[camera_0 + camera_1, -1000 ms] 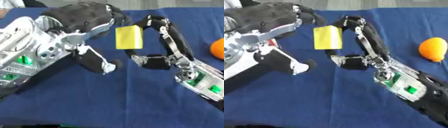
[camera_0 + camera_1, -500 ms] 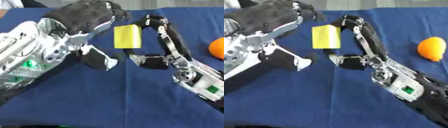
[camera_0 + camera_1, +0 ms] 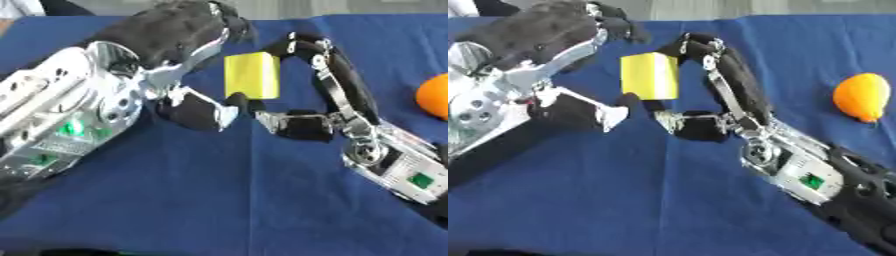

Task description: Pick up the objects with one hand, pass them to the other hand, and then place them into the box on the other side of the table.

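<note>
Left robot hand (image 3: 166, 60) has closed in — thumb beside yellow block (image 3: 252, 76).

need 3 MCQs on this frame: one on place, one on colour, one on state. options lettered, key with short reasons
1. Where is the orange fruit?
A. on the blue cloth at the robot's right
B. in the left hand
C. on top of the yellow block

2. What colour is the block between the hands?
A. red
B. yellow
C. green

3. What is the right hand doing?
A. resting flat and open on the cloth
B. curled on nothing
C. holding the block between its fingers and thumb

Key:
1 A, it lies alone on the cloth, clear of both hands.
2 B, its faces are plain yellow.
3 C, fingers at the block's top and thumb at its bottom pinch it, while the left hand is close on the other side.
</note>
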Controlling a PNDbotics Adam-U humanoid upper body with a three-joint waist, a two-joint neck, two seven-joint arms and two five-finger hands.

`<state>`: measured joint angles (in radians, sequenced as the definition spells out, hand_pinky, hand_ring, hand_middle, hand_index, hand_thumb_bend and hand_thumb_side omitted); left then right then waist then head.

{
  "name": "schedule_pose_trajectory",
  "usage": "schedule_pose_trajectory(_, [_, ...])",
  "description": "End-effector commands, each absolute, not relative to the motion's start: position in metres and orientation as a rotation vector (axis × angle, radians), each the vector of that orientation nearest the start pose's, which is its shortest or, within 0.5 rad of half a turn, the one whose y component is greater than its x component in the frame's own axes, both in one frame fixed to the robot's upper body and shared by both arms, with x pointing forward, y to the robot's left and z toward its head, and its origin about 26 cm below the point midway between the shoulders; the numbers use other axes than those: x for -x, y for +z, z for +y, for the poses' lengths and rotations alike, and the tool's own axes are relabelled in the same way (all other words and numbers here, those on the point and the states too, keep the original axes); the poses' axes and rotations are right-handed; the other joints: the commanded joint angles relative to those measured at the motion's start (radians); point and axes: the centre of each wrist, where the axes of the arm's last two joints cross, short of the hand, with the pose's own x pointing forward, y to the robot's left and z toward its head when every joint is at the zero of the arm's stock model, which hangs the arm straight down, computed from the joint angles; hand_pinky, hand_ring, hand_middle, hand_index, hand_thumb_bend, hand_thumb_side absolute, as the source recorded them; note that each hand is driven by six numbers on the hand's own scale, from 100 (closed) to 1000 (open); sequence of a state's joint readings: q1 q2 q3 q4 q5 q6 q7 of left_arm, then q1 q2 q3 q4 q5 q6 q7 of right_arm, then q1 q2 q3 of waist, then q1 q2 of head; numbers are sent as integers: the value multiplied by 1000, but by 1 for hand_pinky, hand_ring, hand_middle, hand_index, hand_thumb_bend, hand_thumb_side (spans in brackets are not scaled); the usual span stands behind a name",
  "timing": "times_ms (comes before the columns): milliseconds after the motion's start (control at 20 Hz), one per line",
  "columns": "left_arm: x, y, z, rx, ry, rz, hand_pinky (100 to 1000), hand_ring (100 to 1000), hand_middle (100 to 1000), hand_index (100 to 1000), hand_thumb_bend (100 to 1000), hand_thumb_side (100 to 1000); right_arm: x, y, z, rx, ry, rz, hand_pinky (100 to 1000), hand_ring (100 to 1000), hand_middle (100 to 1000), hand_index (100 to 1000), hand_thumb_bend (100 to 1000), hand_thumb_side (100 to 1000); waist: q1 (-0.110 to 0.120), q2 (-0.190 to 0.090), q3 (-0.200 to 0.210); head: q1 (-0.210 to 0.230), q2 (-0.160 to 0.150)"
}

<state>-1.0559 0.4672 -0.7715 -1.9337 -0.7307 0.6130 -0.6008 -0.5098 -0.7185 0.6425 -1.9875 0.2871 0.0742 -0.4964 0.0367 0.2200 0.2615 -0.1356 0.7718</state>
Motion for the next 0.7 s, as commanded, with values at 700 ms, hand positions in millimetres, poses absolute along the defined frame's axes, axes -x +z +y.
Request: schedule_pose_trajectory(700, [-280, 284, 54, -759, -1819, -1578, 994, 872, 764, 881, 332, 326, -283, 192, -174, 623, 872, -2275, 545, 510, 473, 550, 186, 100, 13, 2, 0, 10, -2])
